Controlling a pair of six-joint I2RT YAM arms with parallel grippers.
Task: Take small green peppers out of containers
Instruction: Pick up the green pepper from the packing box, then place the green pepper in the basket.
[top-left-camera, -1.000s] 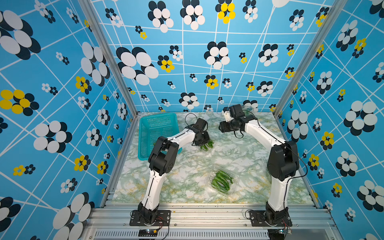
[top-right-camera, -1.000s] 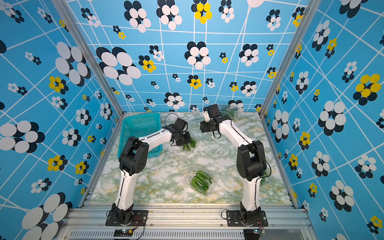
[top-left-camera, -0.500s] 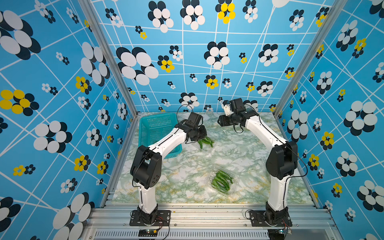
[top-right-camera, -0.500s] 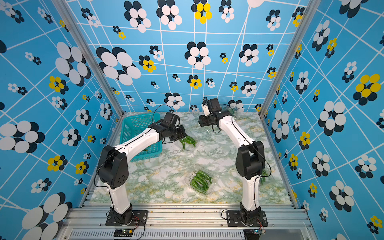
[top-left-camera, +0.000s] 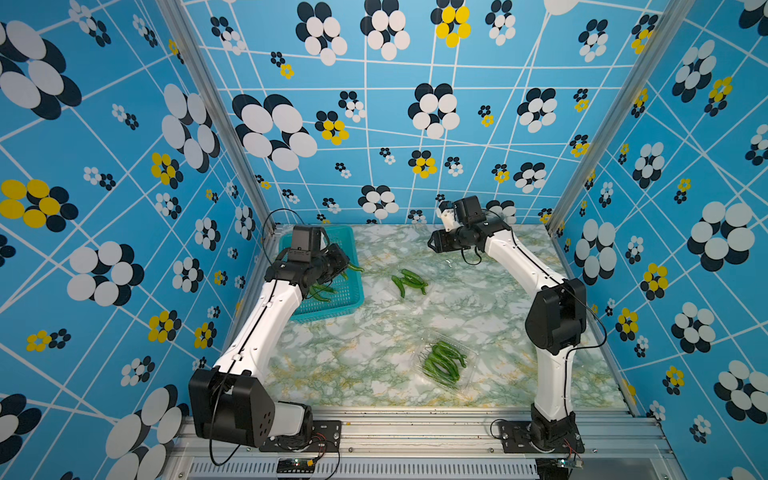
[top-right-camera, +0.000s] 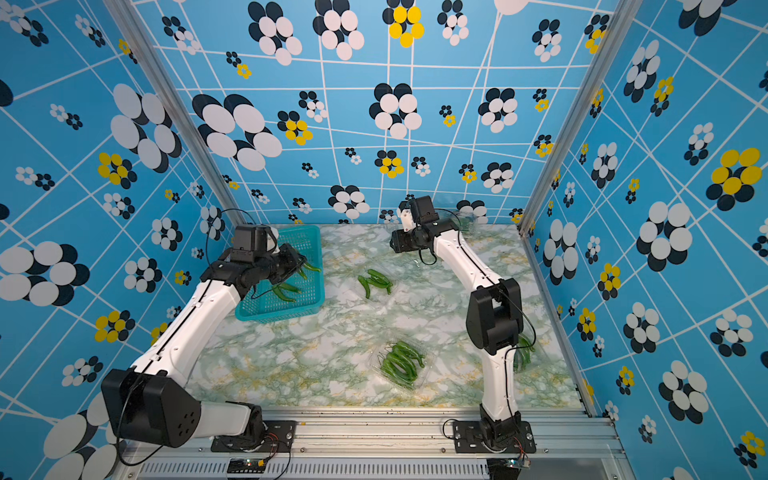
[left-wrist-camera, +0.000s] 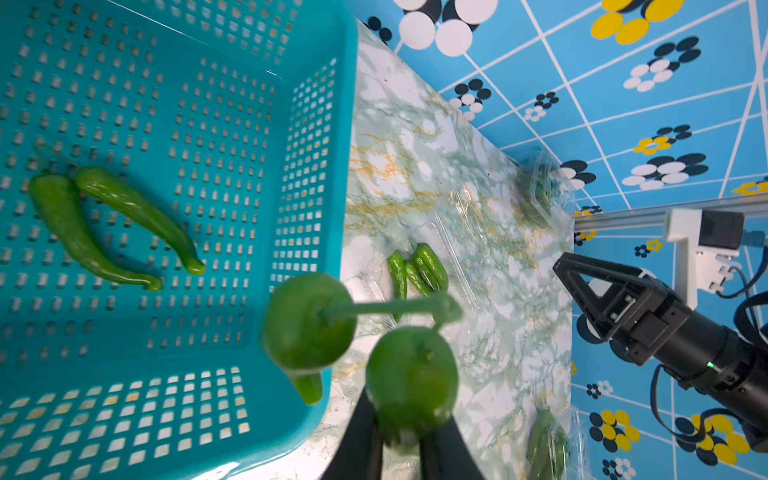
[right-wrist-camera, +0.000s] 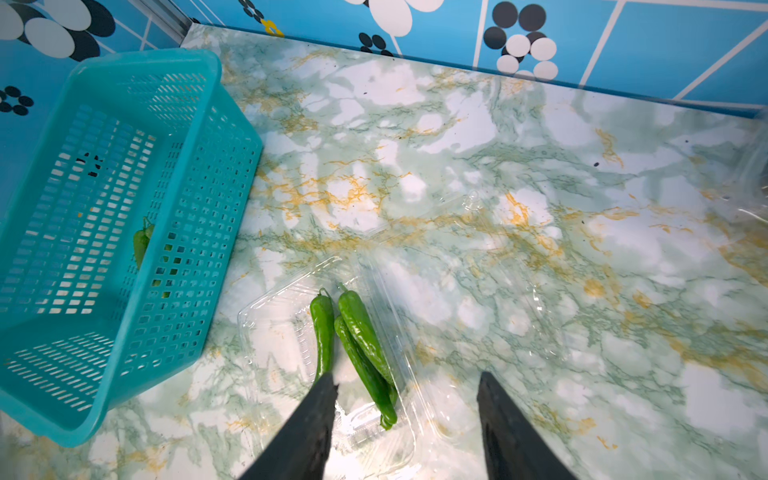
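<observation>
My left gripper (left-wrist-camera: 401, 432) is shut on small green peppers (left-wrist-camera: 411, 382), seen end-on, with a second one (left-wrist-camera: 307, 324) hanging beside it. In both top views it hovers over the teal basket's right rim (top-left-camera: 343, 261) (top-right-camera: 297, 259). An open clear container (right-wrist-camera: 291, 332) in mid-table holds three peppers (right-wrist-camera: 357, 332) (top-left-camera: 409, 280). My right gripper (right-wrist-camera: 405, 380) stands open above it, holding nothing (top-left-camera: 432, 245). A second container (top-left-camera: 444, 361) full of several peppers lies near the front.
The teal basket (top-left-camera: 357, 291) at the back left holds two peppers (left-wrist-camera: 104, 224). Another clear container with peppers (top-right-camera: 523, 353) sits by the right wall behind my right arm. One more container (left-wrist-camera: 536, 195) lies in the back right corner.
My left arm swung left from the open mid-table container to the basket, carrying peppers. My right gripper rose and drew back a little, still open.
</observation>
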